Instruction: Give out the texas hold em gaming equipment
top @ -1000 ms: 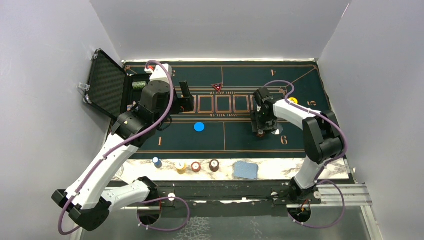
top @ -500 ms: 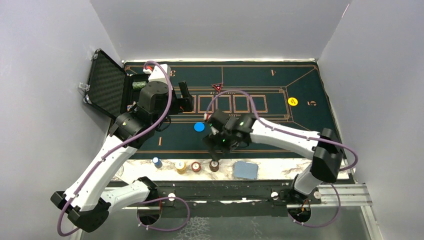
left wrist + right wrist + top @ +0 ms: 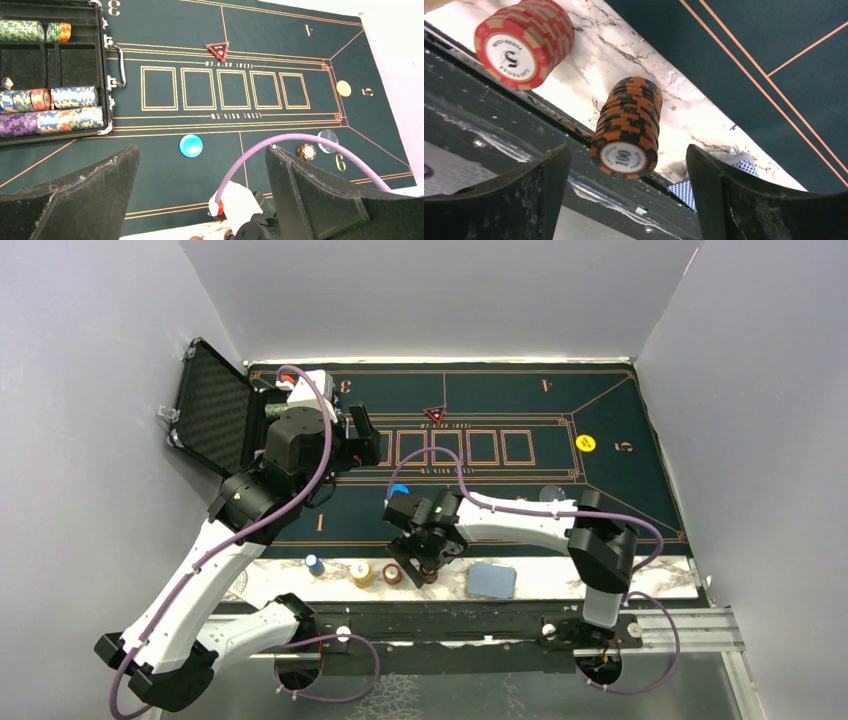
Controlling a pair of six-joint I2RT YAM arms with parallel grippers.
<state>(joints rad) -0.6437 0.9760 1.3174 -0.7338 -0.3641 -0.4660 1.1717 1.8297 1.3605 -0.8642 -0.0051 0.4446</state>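
Note:
Several chip stacks stand on the marble strip at the near edge: blue-white (image 3: 314,563), yellow (image 3: 361,573), red (image 3: 392,573) and orange-black (image 3: 626,135). My right gripper (image 3: 425,565) hangs open just above the orange-black stack, which lies between and ahead of its fingers (image 3: 626,150). The blue-backed cards (image 3: 492,580) lie right of it. On the mat are a blue disc (image 3: 191,145), a yellow disc (image 3: 586,443), a clear disc (image 3: 327,141), one orange chip (image 3: 306,151) and the red triangular marker (image 3: 434,414). My left gripper (image 3: 365,435) is open and holds nothing (image 3: 200,150).
The black case (image 3: 215,410) lies open at the mat's left edge, with rows of chips (image 3: 50,107) in it. The green felt mat (image 3: 480,390) covers the table. White walls close in on three sides. The right arm's purple cable (image 3: 280,142) arcs over the mat.
My right arm has swung from the mat's right side by the 6 to the near strip over the orange-black stack. The left arm has shifted slightly.

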